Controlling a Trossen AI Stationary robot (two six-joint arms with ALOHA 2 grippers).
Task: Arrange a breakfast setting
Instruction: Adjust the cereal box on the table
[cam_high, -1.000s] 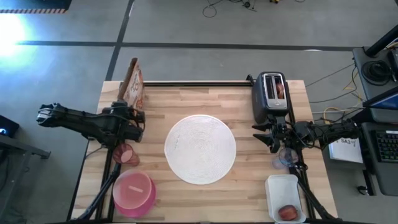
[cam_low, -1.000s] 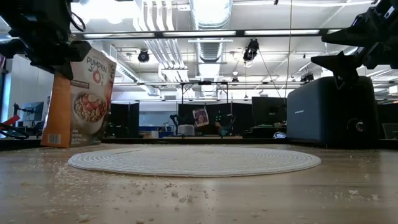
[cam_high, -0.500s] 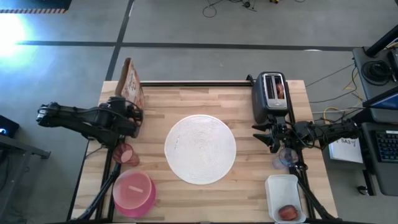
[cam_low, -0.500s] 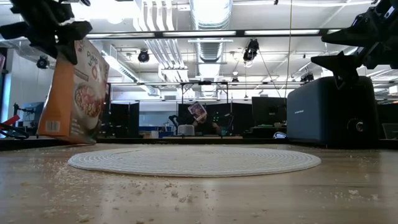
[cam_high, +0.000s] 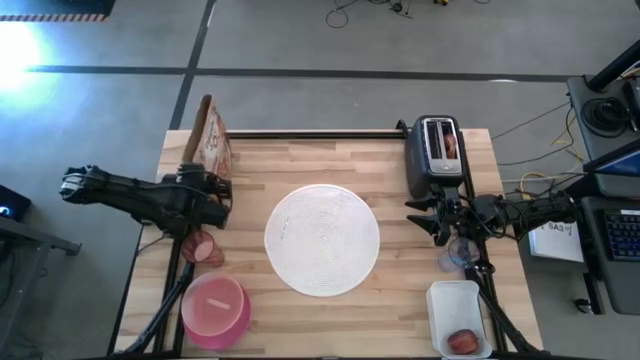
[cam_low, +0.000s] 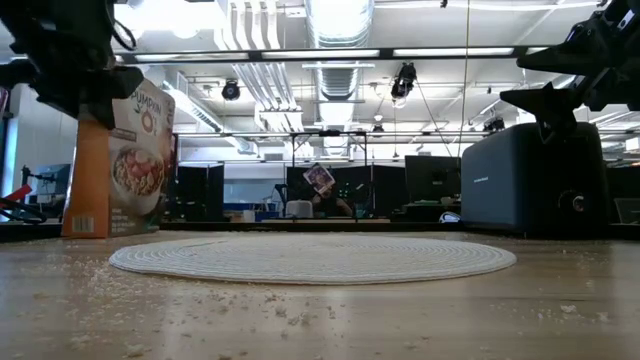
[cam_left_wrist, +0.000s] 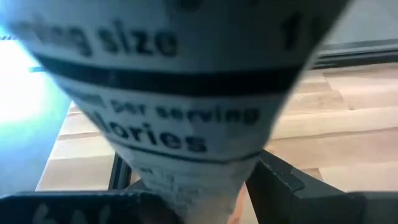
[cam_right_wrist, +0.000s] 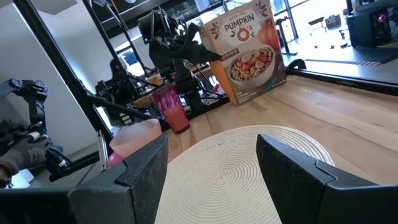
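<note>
wooden table (cam_high: 400, 290) carries the large white placemat (cam_high: 322, 240) at centre. the left tool (cam_high: 205, 188) seems clamped on the upright cereal box (cam_low: 118, 160), which stands beyond the pink tumbler (cam_high: 202, 247). the right tool (cam_high: 428, 218), fingers apart, hovers nearest the clear cup (cam_high: 460, 254).

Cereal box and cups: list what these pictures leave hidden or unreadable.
- Cereal box: in the left wrist view it fills the frame, blurred; whether the left claw grips it cannot be told.
- Pink tumbler: high view, partly under the left arm.
- Clear cup: high view, partly under the right claw; contents unreadable.
- Toaster: the item in its slot is too small to name.
</note>
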